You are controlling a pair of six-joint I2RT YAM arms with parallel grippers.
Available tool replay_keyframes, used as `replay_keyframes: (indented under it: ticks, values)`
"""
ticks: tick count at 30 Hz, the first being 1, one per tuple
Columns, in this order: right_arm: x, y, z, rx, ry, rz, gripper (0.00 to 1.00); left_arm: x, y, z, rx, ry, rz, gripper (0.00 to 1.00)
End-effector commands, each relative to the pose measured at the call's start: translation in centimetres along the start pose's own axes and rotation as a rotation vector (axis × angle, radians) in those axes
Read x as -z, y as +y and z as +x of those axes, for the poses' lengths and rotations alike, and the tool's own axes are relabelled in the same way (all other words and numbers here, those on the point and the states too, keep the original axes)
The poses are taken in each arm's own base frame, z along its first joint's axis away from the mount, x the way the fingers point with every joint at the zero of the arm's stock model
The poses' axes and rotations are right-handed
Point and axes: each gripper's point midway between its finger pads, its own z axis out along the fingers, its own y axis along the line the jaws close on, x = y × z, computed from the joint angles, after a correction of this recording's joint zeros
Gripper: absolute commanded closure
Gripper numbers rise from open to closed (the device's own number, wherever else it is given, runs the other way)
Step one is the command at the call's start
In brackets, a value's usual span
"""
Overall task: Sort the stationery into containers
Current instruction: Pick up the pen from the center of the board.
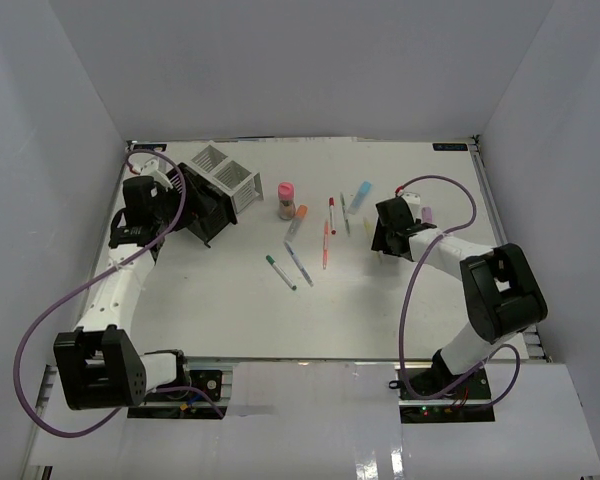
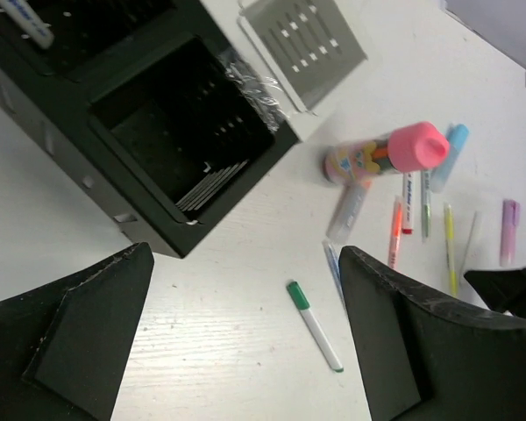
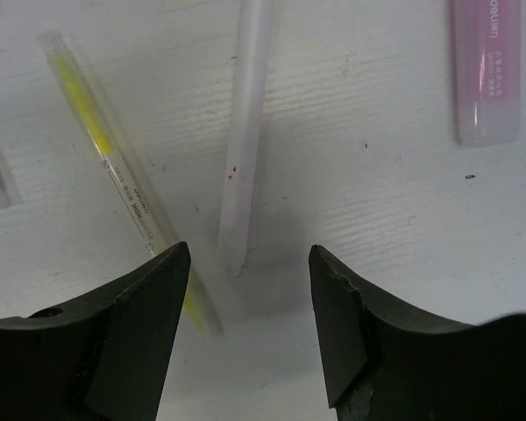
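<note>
Your L gripper point(image 2: 245, 254) hangs wide open, holding nothing, left of the pink-capped cylinder point(image 2: 386, 153), w/ the black box point(image 2: 70, 167) just beside it. Your R gripper point(image 3: 245, 250), right of the cylinder, is open too, fingers either side of the grey pen point(image 3: 245, 132) tip. The yellow pen point(image 3: 114, 167) lies alongside.
</note>
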Motion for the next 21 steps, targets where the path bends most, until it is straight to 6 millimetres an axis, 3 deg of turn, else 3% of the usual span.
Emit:
replay_keyframes:
  ticks: [1,8,11,15,18,20,21]
  values:
    - [-0.7,0.2,-1.7,-0.04,-0.026,0.018,0.37,1.3,-3.0,-0.9,-0.037,-0.023,0.129,0.02]
    - [-1.9,-0.7,-0.4,-0.038,0.019,0.047,0.6,1.7,-3.8,-0.9,-0.051,-0.033,0.157,0.02]
    - [-1.8,-1.5,0.4,-0.031,0.026,0.065,0.75,1.7,-4.1,-0.7,-0.051,-0.028,0.166,0.02]
    - [-0.8,-2.2,0.3,-0.009,0.004,0.065,0.91,1.5,-6.4,1.1,-0.052,0.031,0.237,0.02]
    - [0.5,-2.4,-0.3,0.018,-0.039,0.042,0.92,1.8,-8.1,2.0,-0.037,0.071,0.294,0.02]
    - [2.2,-1.5,-1.7,0.051,-0.104,-0.025,0.92,2.3,-9.9,2.5,-0.038,0.089,0.34,0.02]
    - [2.7,-1.3,-1.2,0.078,-0.114,-0.05,0.92,2.6,-10.8,2.4,-0.04,0.088,0.358,0.02]
